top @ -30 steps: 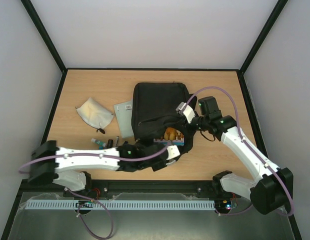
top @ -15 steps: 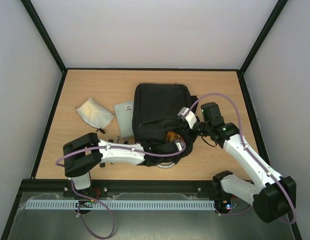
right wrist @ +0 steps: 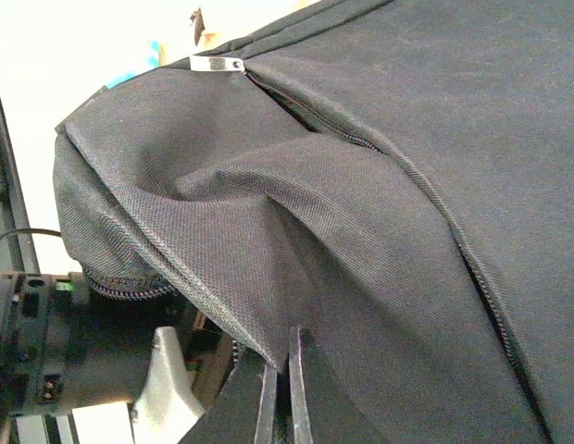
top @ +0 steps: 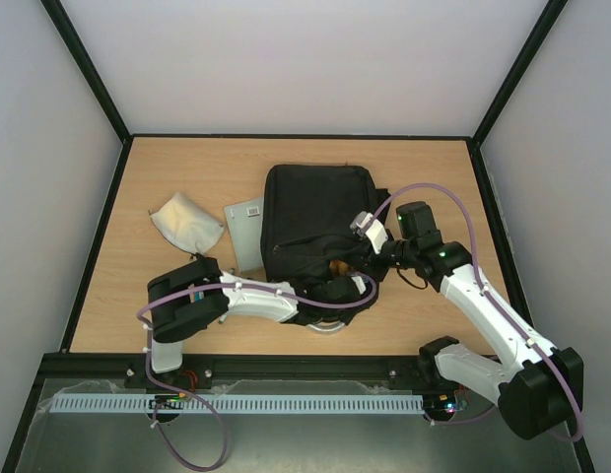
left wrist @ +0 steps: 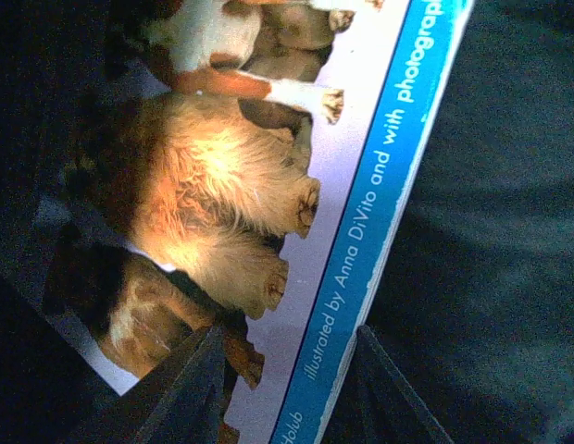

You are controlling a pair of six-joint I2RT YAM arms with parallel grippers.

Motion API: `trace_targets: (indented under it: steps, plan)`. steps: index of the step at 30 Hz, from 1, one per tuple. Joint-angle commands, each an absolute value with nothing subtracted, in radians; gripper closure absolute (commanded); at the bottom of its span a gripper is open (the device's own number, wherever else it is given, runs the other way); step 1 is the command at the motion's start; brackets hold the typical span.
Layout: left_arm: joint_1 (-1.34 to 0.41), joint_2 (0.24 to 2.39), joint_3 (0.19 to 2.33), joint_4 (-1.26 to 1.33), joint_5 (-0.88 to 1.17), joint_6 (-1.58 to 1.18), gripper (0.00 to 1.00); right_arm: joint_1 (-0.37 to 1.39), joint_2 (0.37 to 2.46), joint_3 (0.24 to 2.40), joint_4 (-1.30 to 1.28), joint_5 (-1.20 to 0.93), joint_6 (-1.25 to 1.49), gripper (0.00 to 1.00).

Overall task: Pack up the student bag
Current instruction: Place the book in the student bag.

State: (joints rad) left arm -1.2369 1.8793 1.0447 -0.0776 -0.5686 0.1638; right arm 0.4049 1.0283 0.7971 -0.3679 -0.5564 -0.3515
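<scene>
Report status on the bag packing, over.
Right gripper shut on student bag fabric, holding mouth up. Left gripper open over picture book in bag mouth. No obstruction seen.

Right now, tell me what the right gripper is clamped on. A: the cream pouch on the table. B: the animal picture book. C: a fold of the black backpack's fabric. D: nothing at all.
C: in the right wrist view the right gripper has its fingers pressed together on a raised fold of the student bag.
</scene>
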Motion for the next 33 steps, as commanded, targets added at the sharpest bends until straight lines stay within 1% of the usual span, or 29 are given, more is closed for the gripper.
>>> trace_targets:
  steps: [1,7,12,14,16,18,21,26,29,33]
  plan:
    - [-1.215,1.943,1.1,0.0,-0.659,0.155,0.59,0.403,0.992,0.801,-0.35,-0.659,-0.349,0.98]
    - [-1.168,1.981,1.105,0.121,-0.791,0.166,0.63,0.402,0.98,0.8,-0.348,-0.659,-0.348,0.98]
    - [-1.105,2.039,1.13,0.202,-0.85,0.222,0.63,0.398,0.986,0.798,-0.338,-0.625,-0.347,0.99]
    - [-1.089,2.046,1.131,0.223,-0.838,0.229,0.6,0.392,0.985,0.797,-0.337,-0.622,-0.345,0.99]
    - [-1.086,2.043,1.122,0.254,-0.834,0.234,0.56,0.386,0.987,0.797,-0.333,-0.611,-0.34,0.99]
    - [-1.091,2.036,1.118,0.253,-0.83,0.224,0.51,0.384,0.991,0.795,-0.326,-0.598,-0.336,0.99]
    - [-1.121,1.996,1.094,0.248,-0.814,0.217,0.47,0.382,0.998,0.795,-0.321,-0.581,-0.332,0.99]
    - [-1.178,1.893,1.05,0.21,-0.824,0.176,0.43,0.382,1.005,0.79,-0.309,-0.556,-0.331,0.99]
    - [-1.198,1.809,1.021,0.176,-0.757,0.151,0.42,0.382,1.007,0.788,-0.3,-0.534,-0.325,0.99]
    - [-1.25,1.719,0.959,0.15,-0.615,0.152,0.41,0.382,1.017,0.787,-0.295,-0.516,-0.32,0.99]
